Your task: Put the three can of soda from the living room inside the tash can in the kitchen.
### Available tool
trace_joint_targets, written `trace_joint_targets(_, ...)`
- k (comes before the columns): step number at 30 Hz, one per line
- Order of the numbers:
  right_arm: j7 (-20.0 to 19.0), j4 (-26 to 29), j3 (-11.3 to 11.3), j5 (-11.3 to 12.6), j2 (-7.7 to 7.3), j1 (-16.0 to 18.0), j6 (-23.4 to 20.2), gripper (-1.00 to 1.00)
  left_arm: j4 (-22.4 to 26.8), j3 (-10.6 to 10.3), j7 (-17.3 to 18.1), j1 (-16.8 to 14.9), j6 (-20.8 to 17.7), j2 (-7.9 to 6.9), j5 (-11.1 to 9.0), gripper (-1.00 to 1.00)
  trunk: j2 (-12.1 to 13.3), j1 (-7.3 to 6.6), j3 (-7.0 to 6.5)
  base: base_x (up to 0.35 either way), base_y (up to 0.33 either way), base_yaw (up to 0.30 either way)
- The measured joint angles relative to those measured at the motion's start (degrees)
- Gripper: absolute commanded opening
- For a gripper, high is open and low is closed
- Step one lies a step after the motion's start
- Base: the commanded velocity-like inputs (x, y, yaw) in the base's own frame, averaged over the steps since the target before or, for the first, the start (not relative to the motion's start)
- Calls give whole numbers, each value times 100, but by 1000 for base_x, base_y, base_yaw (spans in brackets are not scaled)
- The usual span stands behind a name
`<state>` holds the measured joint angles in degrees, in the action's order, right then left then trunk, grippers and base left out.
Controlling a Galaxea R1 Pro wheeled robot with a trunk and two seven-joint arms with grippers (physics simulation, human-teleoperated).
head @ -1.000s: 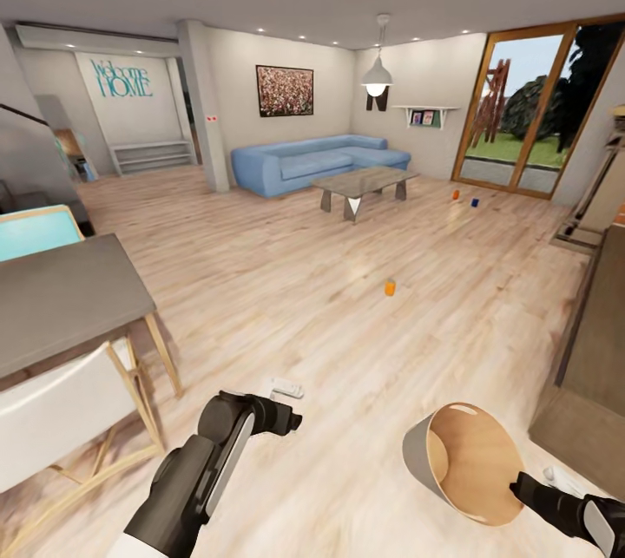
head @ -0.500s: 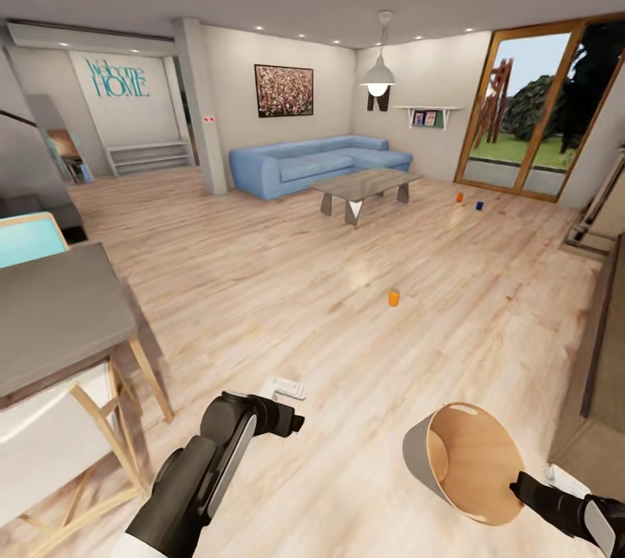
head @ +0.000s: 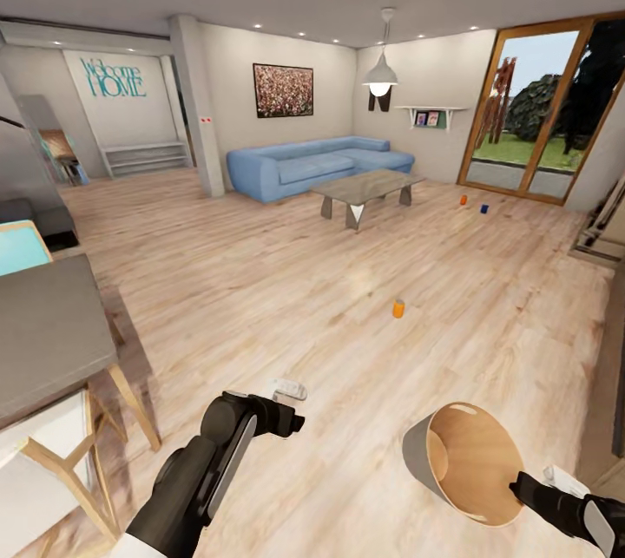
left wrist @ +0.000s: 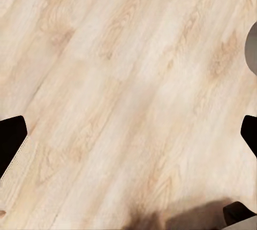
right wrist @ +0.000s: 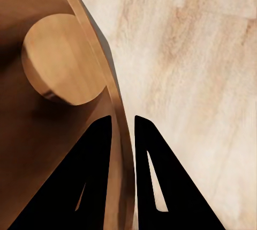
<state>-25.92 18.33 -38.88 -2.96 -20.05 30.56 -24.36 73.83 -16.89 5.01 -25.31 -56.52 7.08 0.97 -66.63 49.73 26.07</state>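
Robot body: 2 arms with grippers, rendered in black, grey and white.

The left arm (head: 204,471) has a glossy black shell with a pale grey panel along its side, a rounded black wrist joint, and a white section at its base. The left gripper (head: 289,388) has 2 black fingers, spread wide open. The right arm (head: 569,510) is black with a white band near the wrist. The right gripper (right wrist: 122,133) has 2 black, tapered fingers (right wrist: 152,171), each with a triangular cut-out.

the two far soda cans (head: 473,204) by the glass doors are too small to read; the grey table (head: 43,341) is cut off by the frame edge
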Motion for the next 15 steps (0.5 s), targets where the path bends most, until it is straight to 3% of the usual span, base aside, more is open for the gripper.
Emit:
trace_joint_targets(6, 8, 0, -6, 7, -5, 0, -8, -100, 0, 0, 0, 0, 7, 2, 0, 100, 0, 0, 0, 344, -50, -45)
trace_joint_targets(15, 20, 0, -2, -22, -2, -1, -4, -100, 0, 1, 0, 0, 17, 4, 0, 100, 0, 0, 0, 344, -37, -203)
